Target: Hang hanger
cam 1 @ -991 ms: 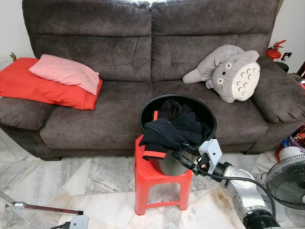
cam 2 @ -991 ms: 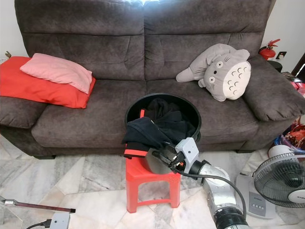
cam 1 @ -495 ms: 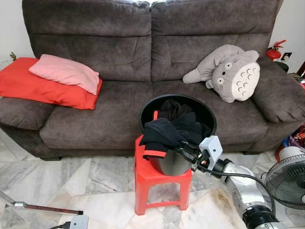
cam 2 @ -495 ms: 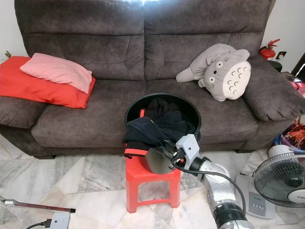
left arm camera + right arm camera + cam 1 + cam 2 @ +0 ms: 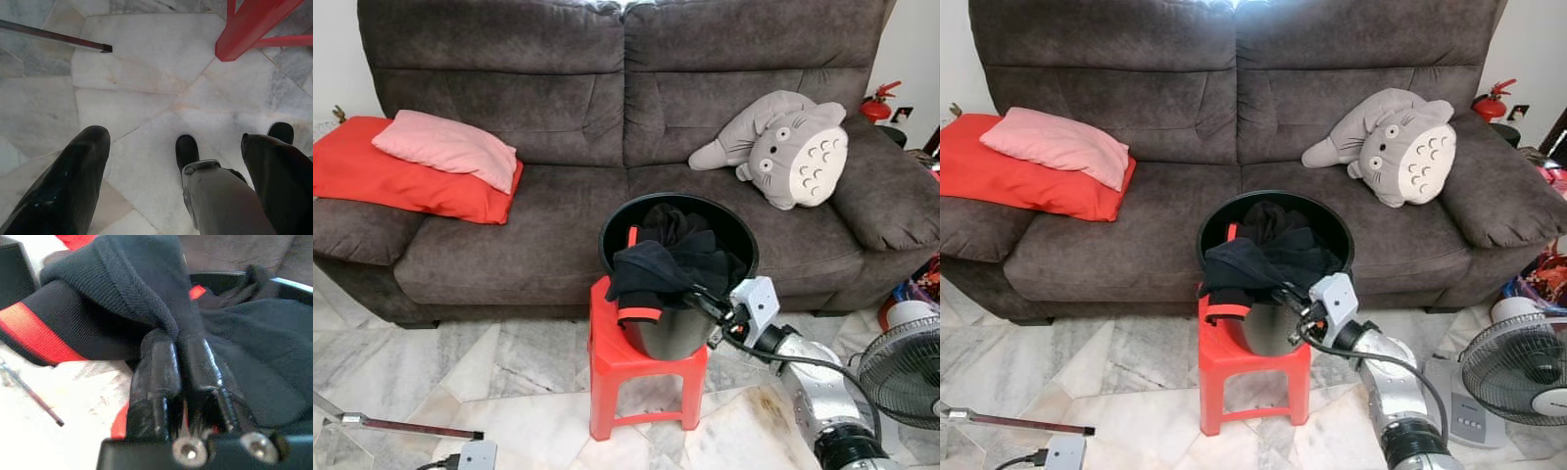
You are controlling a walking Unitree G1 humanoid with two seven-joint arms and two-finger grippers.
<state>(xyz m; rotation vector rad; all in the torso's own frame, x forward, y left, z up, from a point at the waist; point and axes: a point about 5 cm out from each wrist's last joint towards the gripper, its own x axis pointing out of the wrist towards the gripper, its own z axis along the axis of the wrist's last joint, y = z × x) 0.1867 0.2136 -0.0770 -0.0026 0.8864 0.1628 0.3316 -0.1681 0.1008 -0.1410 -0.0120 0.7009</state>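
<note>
Garment: a black garment [image 5: 658,272] with a red band spills over the front rim of the bucket, its cuff hanging down the outside toward the stool.
Bucket: a black bucket [image 5: 734,235] stands on a red stool [image 5: 619,362] just in front of the sofa, with more dark cloth heaped inside.
Right pincer: the right pincer [image 5: 180,357] reaches in from the robot's right at the bucket's front edge — its two black fingers are pressed together on a fold of the garment, the cloth bunched between them.
Right arm: silver, bent upward from the lower right, with a black cable looping along it.
Left pincer: the left pincer [image 5: 171,161] hangs idle over the marble floor [image 5: 146,63], fingers spread wide apart with nothing between them; a red stool leg shows at the far edge of its view.
Sofa: a dark grey sofa [image 5: 538,117] fills the back of the scene.
Cushions: a pink cushion [image 5: 445,149] lies on a red cushion [image 5: 372,176] at the sofa's left end.
Plush: a grey plush toy [image 5: 783,147] leans on the right seat.
Fan: a fan [image 5: 901,377] stands on the floor at the robot's right.
Rod: a thin metal rod [image 5: 406,428] lies on the floor at lower left — what it belongs to cannot be told.
Extinguisher: a red extinguisher [image 5: 876,106] sits behind the sofa's right arm.
</note>
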